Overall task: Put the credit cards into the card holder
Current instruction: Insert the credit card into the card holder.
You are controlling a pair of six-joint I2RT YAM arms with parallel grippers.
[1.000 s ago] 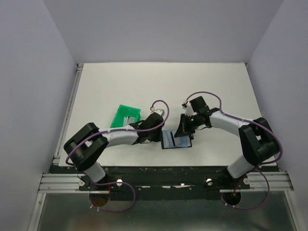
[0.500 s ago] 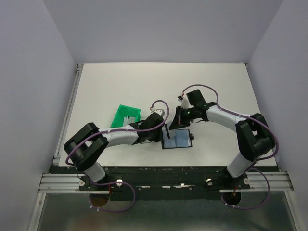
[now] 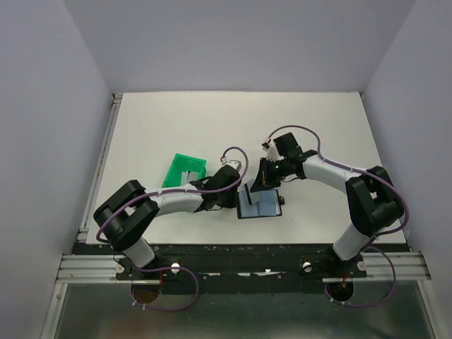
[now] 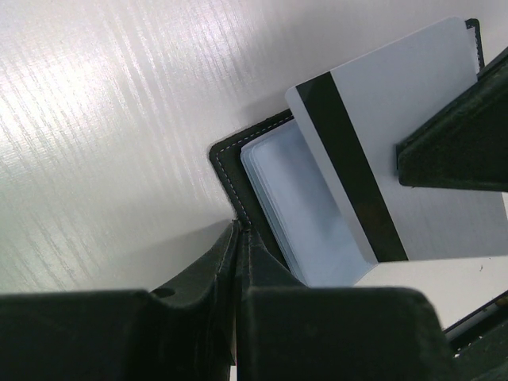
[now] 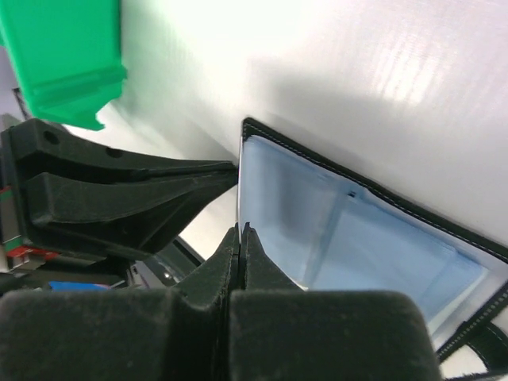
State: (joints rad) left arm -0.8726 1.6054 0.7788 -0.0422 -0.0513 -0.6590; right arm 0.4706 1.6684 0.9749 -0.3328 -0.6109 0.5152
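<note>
1. Card holder [image 3: 263, 207] lay open near the middle of the desk's [image 3: 212, 120] near edge, with pale blue cards [image 4: 294, 206] inside.
2. Left fingers [image 4: 159, 333] were clenched on its left edge.
3. Right fingers [image 5: 317, 333] gripped a grey card [image 4: 413, 103], black-striped, tilted on edge over the holder's left half.
4. Green bin [image 3: 185, 170] sat to the left.

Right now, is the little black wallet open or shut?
Open. The wallet lies spread on the table, its pale blue pockets facing up, and the left claw pinches one edge.
</note>
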